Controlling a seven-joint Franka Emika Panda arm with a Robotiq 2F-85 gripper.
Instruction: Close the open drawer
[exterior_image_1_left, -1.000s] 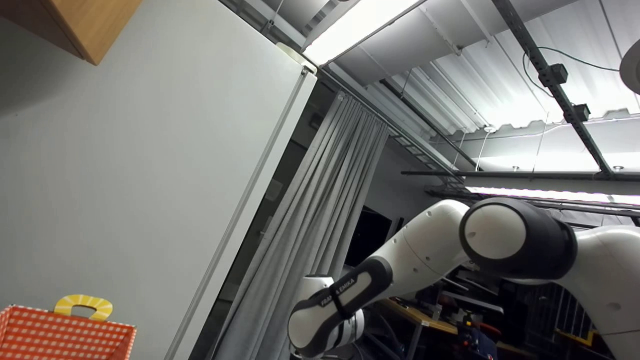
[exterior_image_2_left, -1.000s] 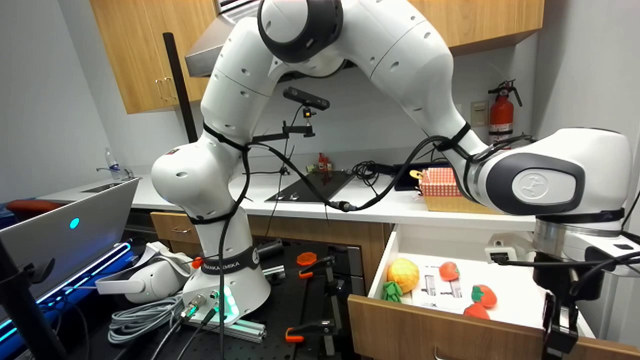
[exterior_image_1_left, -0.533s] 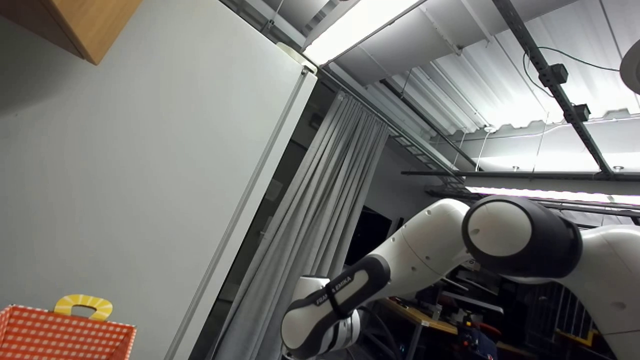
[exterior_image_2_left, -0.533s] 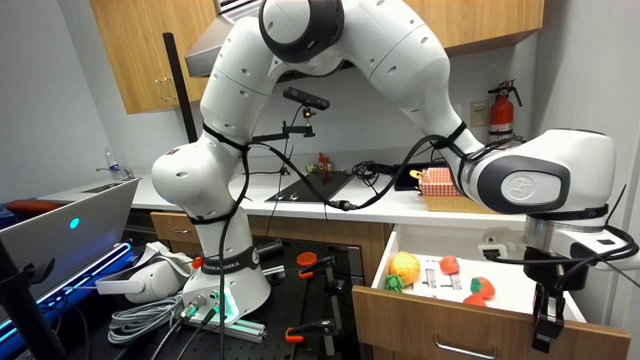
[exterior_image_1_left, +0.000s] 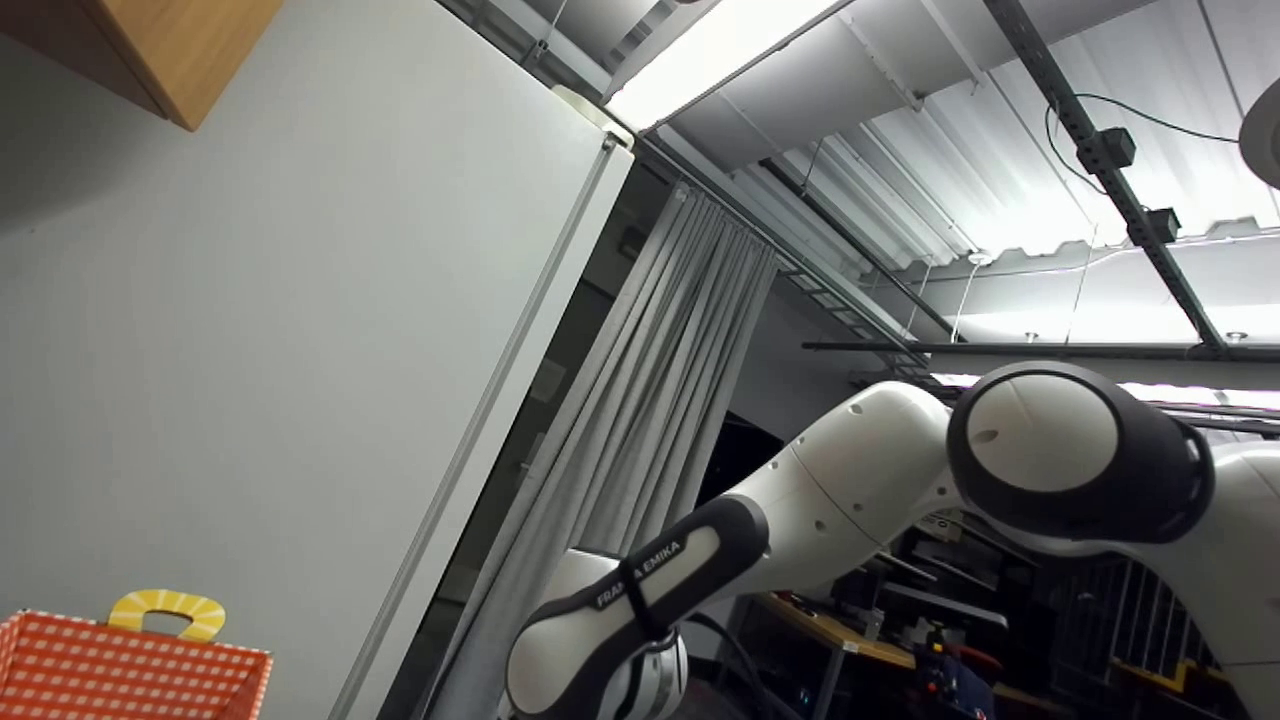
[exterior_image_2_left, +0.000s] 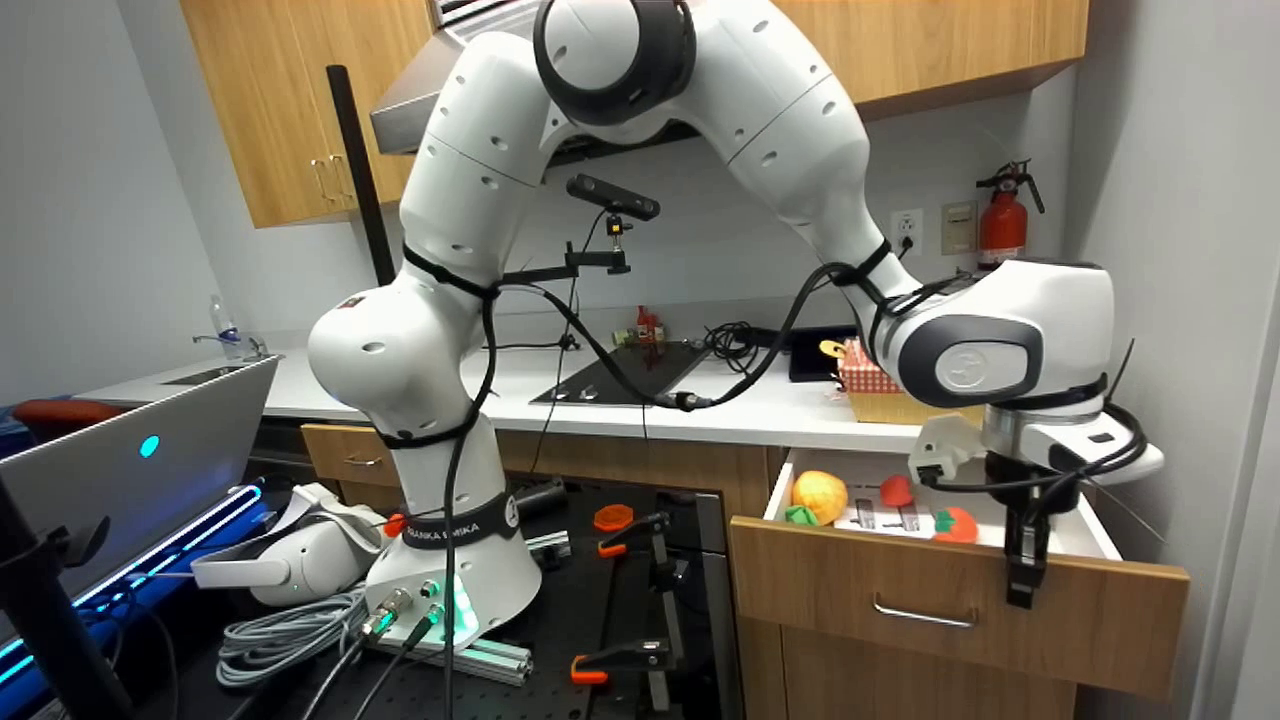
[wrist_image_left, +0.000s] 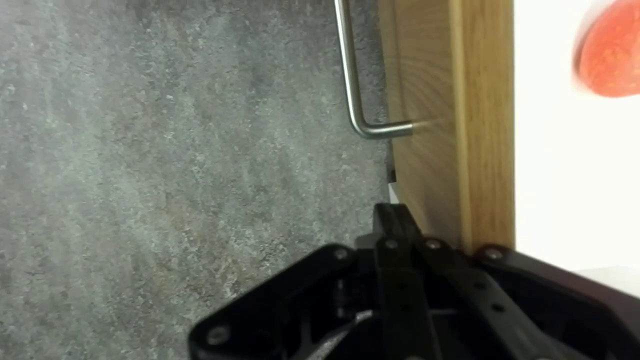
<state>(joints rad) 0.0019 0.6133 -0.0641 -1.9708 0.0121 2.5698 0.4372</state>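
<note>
The drawer (exterior_image_2_left: 840, 575) stands partly open below the counter, with a wooden front, white inside and a metal bar handle (exterior_image_2_left: 925, 614). In the wrist view its front (wrist_image_left: 487, 150) runs upright at the right, with the handle (wrist_image_left: 354, 95) on its outer face. My gripper (exterior_image_2_left: 1022, 590) points down at the outer face of the front, to the right of the handle in the exterior view. In the wrist view the black fingers (wrist_image_left: 392, 210) are together with nothing between them, beside the front; touching seems likely but the contact is partly hidden. The other exterior view's frame cuts off the gripper.
Inside the drawer lie a yellow-orange toy fruit (exterior_image_2_left: 820, 495), red toy fruits (exterior_image_2_left: 956, 525) and a printed sheet. A red checked basket (exterior_image_2_left: 866, 372) stands on the white counter (exterior_image_2_left: 730, 425). A grey wall (exterior_image_2_left: 1170, 300) is close at the right. Orange-tipped clamps (exterior_image_2_left: 625, 657) lie beside the base.
The drawer has slid inward toward the cabinet, and its opening is shorter. My gripper has moved along with the front, leftward and away from the camera in the exterior view. The fingers stay shut.
</note>
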